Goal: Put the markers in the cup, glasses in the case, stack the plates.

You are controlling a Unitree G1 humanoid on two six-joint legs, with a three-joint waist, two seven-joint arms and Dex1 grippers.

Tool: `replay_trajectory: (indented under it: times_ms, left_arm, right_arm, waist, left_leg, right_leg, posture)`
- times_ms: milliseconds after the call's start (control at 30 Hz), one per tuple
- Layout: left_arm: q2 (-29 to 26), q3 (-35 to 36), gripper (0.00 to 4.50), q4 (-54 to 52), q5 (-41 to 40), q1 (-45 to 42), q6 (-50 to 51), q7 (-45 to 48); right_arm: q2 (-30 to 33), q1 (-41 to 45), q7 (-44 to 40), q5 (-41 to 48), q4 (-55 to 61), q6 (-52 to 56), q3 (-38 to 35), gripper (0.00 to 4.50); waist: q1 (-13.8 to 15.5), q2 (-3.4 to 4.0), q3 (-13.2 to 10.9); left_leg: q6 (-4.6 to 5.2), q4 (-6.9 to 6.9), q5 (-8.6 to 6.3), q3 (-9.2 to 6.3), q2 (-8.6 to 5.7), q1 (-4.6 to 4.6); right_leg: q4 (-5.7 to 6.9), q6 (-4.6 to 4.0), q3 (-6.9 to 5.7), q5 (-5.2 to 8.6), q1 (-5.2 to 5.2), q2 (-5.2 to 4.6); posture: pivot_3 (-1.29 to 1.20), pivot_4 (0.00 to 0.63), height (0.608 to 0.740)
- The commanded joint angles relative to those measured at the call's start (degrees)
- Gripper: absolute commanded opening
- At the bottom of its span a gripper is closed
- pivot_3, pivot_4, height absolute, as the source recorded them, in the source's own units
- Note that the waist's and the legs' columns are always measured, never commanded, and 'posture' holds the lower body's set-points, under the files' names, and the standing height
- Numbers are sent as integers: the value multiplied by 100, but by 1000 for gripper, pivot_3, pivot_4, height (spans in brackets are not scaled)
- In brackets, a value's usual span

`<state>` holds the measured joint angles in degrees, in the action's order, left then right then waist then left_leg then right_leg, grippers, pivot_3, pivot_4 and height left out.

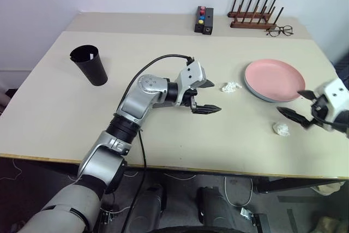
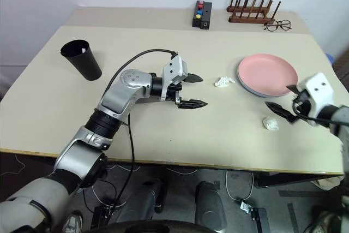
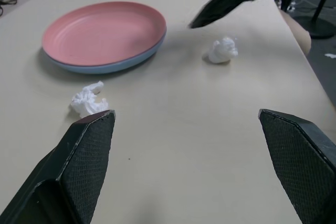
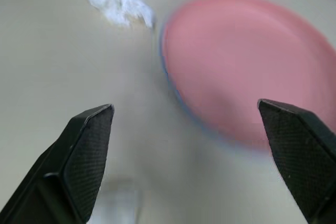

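With pink plate already stacked on the blue one, both look rigid, slippery; best pinched at rim. Right gripper beside the stack and left gripper farther off both gape, empty.

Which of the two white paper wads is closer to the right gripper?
The wad near the table's front edge, just beside the open right gripper. The other wad lies farther back, left of the stacked plates, toward the left gripper.

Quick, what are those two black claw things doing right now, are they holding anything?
Left tool: open, holding nothing, above the table.
Right tool: open, holding nothing, beside the stacked plates.
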<state>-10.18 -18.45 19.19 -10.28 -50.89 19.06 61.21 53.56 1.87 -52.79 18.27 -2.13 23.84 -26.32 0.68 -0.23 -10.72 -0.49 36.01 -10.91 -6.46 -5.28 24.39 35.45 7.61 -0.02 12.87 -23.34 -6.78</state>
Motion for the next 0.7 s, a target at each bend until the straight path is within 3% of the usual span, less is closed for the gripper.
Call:
replay_trajectory:
  times_ms: [33,233,700]
  left_arm:
    - [93,53,4500,36,-13,-84,-218,39]
    - [156,-26,4500,173,-33,-91,-296,297]
    - [-248,-193,4500,80,9,68,-364,1148]
  right_arm:
    - [-32,-903,-102,319,838,526,-678,4484]
    - [-234,-1355,-110,758,1323,977,-707,4484]
    - [-712,-853,421,299,640,385,207,4484]
  waist:
    - [7,-1,0]
    - [-46,6,3]
    - [4,5,3]
  left_leg:
    - [2,0,-1,-1,0,0]
    - [4,3,-3,8,3,-2]
    - [5,1,-3,7,2,1]
  right_leg:
    - [0,-7,-1,6,2,0]
    - [-4,6,4,14,2,-1]
    - [-10,-13,1,3,2,-2]
  posture:
    - [0,150,740]
    - [0,150,740]
    - [0,150,740]
